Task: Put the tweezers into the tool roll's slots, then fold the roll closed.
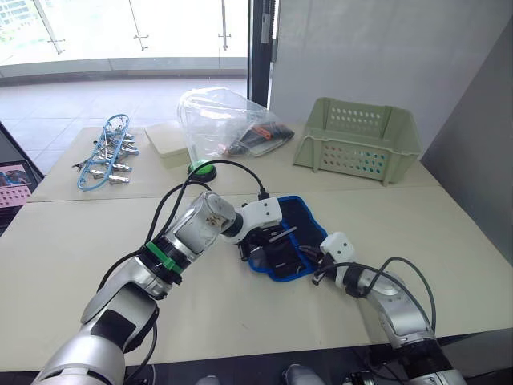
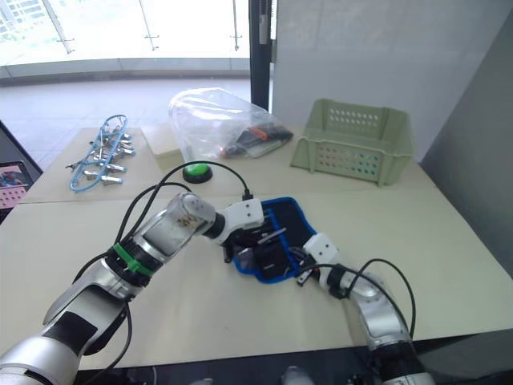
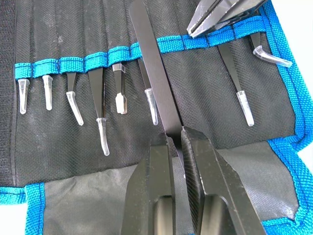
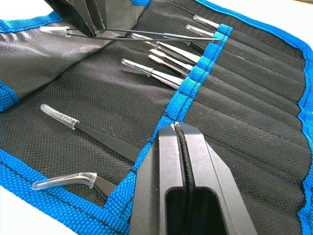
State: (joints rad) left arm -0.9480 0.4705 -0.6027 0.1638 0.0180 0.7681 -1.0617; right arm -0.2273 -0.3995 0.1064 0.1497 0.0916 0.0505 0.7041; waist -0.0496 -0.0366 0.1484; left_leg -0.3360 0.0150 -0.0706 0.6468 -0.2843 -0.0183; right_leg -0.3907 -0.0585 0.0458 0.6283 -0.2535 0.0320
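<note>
Fabric edging is what my right claw (image 4: pixel 177 128) is pinching: its two fingers are closed together on the blue band along the mouths of the slots (image 4: pixel 254 93), pinning the tool roll (image 1: pixel 298 220) flat on the table (image 1: pixel 72 249) so it is not sliding while the other arm works. Near that pinch, two tweezers are already sitting in their slots, their clear-capped tips poking out toward the roll's open flap.

My left claw (image 3: pixel 177 142) is clamped on a single pair of tweezers (image 3: pixel 155 78), gripping it near one end. I judge I am holding it there so the free end can be steered into a slot mouth. Its long axis is running straight away from my left fingers, across the blue band and roughly parallel with the slots, with the far end passing out of the left wrist view. From the right wrist it is appearing as a thin dark line tilted just above the fabric.

More capped tweezers are lining the rest of the row. Farther back on the table, a clear plastic bag (image 1: pixel 220 120), a green basket (image 1: pixel 358 138) and metal clips (image 1: pixel 104 156) are lying well apart from the roll.
</note>
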